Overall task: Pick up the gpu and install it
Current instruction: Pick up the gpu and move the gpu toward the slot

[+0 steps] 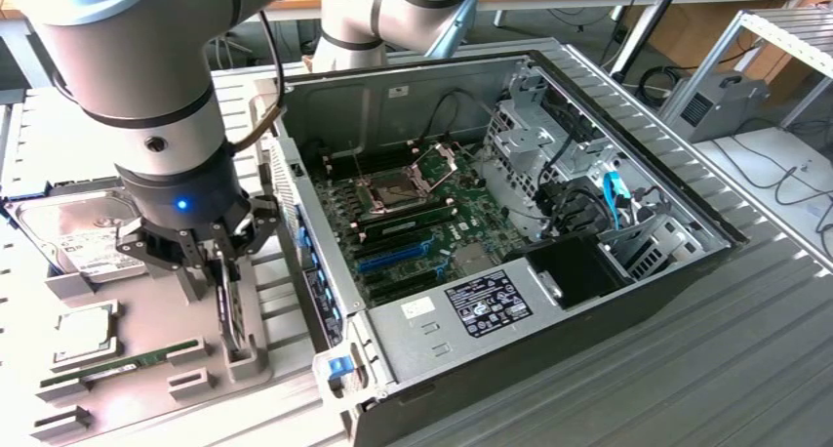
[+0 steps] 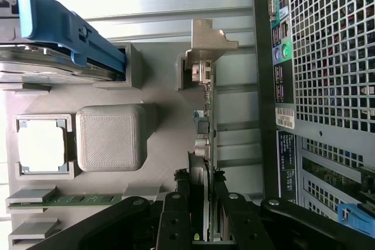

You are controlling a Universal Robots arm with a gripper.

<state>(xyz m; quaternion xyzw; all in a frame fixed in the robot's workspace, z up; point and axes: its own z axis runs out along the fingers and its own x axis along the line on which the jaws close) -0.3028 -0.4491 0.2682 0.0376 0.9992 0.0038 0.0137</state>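
Note:
The gpu [image 1: 234, 315] stands on edge in a slot of the grey holder plate [image 1: 156, 408], left of the open computer case [image 1: 612, 305] in the exterior view. In the wrist view the gpu [image 2: 206, 118] is seen edge-on, its silver end bracket [image 2: 208, 39] at the far end. My gripper [image 1: 218, 271] is lowered over the card's upper edge. Its black fingers [image 2: 176, 215] sit on either side of the card and press against it, so the gripper [image 2: 202, 206] is shut on the gpu. The card still rests in its holder.
A hard drive [image 1: 78, 242] with a blue bracket [image 2: 70, 33], a processor [image 2: 41, 144] and a memory stick [image 2: 70, 199] lie in the same plate. The case's rear grille [image 2: 328, 57] is close beside the card. Inside, the motherboard [image 1: 416, 208] has blue slots [image 1: 390, 259].

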